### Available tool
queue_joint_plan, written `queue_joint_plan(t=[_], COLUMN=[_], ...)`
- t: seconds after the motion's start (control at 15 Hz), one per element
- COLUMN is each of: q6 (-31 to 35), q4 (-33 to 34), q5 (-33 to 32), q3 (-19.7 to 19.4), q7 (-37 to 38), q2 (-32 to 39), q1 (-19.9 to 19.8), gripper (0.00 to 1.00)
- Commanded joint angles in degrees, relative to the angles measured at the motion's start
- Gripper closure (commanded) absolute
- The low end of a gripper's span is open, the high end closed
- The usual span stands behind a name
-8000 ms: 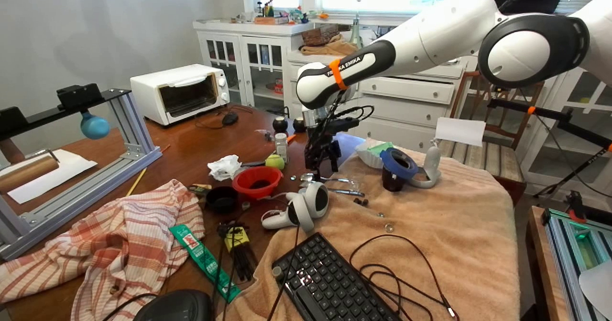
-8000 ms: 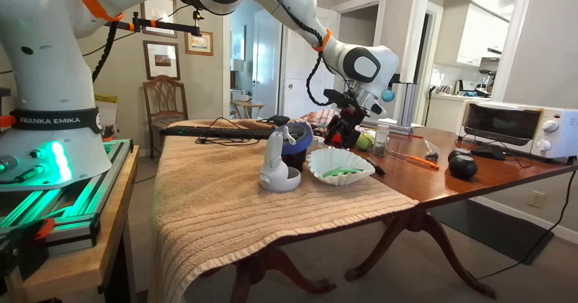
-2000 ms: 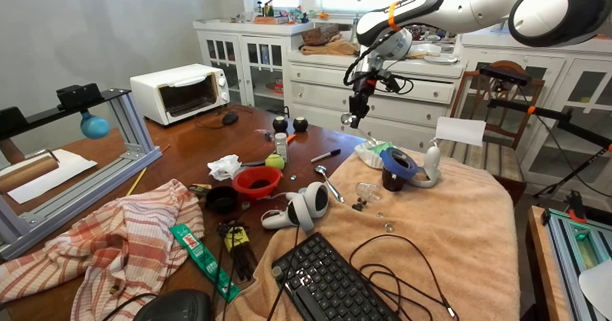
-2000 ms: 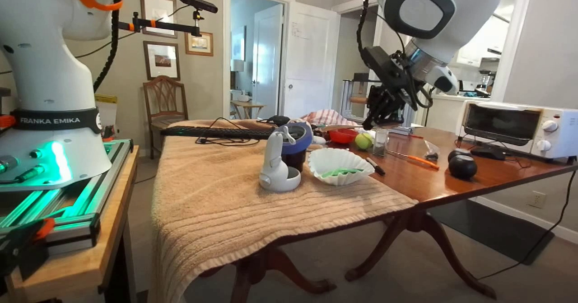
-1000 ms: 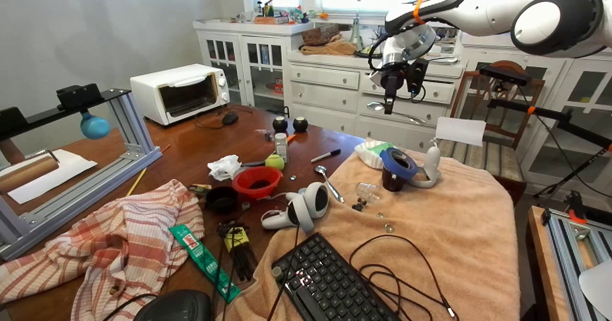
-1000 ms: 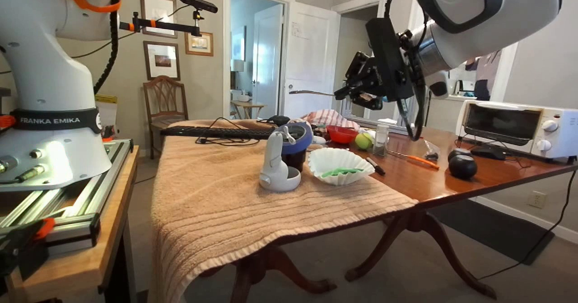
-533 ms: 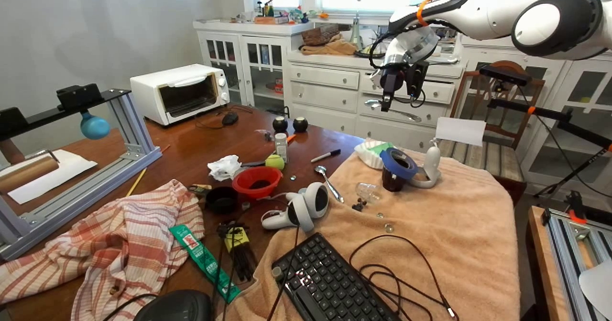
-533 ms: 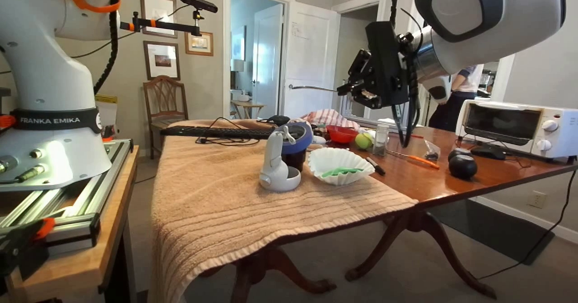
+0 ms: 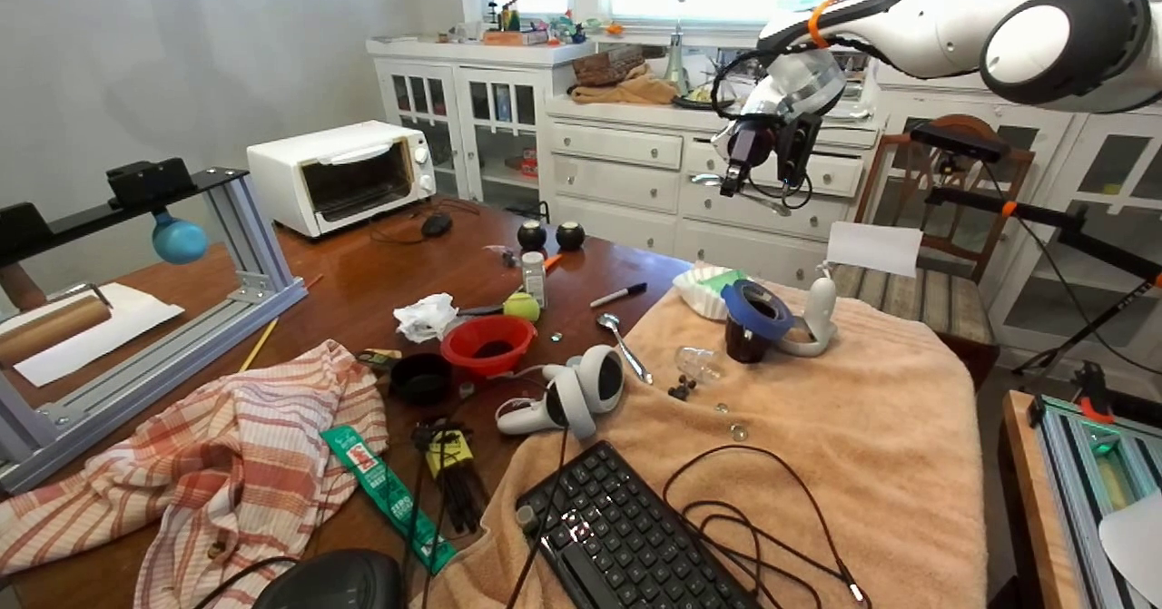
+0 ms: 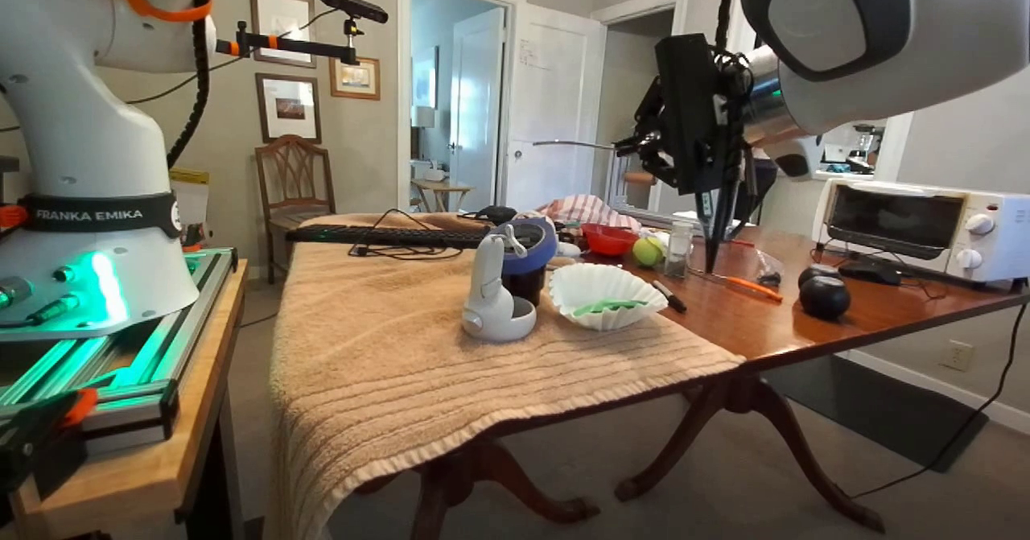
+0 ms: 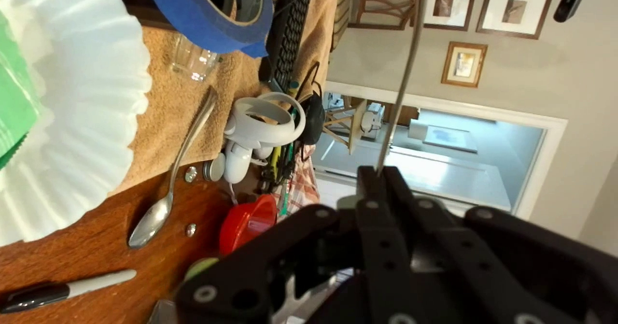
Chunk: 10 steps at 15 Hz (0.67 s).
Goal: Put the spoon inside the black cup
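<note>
- In an exterior view, the gripper (image 9: pixel 730 186) hangs in mid-air, its 2 fingers pinched on the spoon (image 9: pixel 764 200); the bowl projects to the left of them, the handle slopes gently down to the right. Lower down, the dark vessel with blue tape (image 9: pixel 756 309) at its top is taken to be the black cup (image 9: pixel 746 346).
- In an exterior view, the spoon (image 10: pixel 573 144) extends from the gripper (image 10: pixel 624 147) toward the robot base (image 10: pixel 96 212), long axis nearly level; its free end stands above the black cup (image 10: pixel 527 285) along this line of sight, though depth cannot be told.
- In the wrist view, the handle runs away from the gripper (image 11: pixel 379 173); the blue tape (image 11: pixel 205 27) appears to its left, as does a loose spoon (image 11: pixel 167 203). Insertion probably calls for tipping the level axis toward upright over the cup.
</note>
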Motion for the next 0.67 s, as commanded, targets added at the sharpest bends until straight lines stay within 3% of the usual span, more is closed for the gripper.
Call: queue_joint_plan(t=[0.0, 0.2, 0.33, 0.6], q6=[-1.87, -2.89, 1.38, 3.42], q4=[-2.67, -5.06, -10.35, -18.06], q5=[2.52, 0.11, 3.36, 6.58], q3=[0.92, 0.74, 0.93, 0.99], q7=[-2.58, -10.78, -15.77, -23.04], q2=[-0.13, -1.18, -3.64, -7.05], q1=[-2.94, -4.2, -5.99, -8.44], gripper=[0.98, 0.98, 0.98, 0.98])
